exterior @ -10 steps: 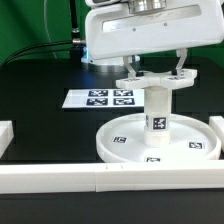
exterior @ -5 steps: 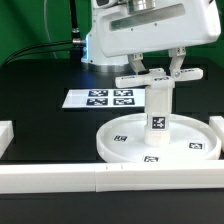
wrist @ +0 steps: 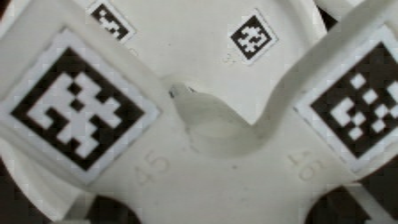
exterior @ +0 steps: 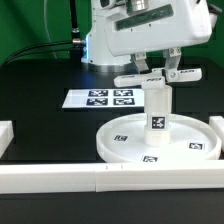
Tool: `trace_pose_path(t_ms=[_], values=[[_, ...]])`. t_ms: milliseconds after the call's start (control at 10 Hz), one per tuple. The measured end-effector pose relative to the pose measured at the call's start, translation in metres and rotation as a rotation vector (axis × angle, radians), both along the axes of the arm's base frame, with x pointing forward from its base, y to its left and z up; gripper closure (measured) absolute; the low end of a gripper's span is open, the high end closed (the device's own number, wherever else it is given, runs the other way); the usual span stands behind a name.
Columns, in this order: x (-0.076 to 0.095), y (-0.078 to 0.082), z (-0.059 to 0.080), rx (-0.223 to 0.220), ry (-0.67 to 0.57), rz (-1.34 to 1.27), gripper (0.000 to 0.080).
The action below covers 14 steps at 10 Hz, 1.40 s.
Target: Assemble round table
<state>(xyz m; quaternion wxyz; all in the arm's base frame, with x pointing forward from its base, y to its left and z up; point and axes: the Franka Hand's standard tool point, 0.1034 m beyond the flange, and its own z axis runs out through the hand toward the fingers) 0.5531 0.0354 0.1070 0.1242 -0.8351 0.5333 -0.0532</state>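
Nearest, the round disc [exterior: 158, 141] lies flat on the black table beside the front border rail [exterior: 110, 178], white and rimmed, with small square tags along its rim — the short thick leg [exterior: 158, 110] stands upright at its centre, a tag on its side. Above it the cross-shaped foot piece [exterior: 158, 76] sits on the leg's top, directly under the gripper [exterior: 160, 62], whose fingers [exterior: 173, 61] hang at it — whether they pinch it I cannot tell. Farther back lies the marker board [exterior: 100, 99].
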Motion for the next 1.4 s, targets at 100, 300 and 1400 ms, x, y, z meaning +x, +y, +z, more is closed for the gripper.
trace_pose_path(t_ms=[100,300,1400], values=[[-0.001,-0.001,0.001,0.025,0.005,-0.08,0.0354],[-0.003,0.0,0.002,0.092,0.028,-0.289,0.0354],[-0.009,0.004,0.015,0.232,0.101,-0.671,0.0179]])
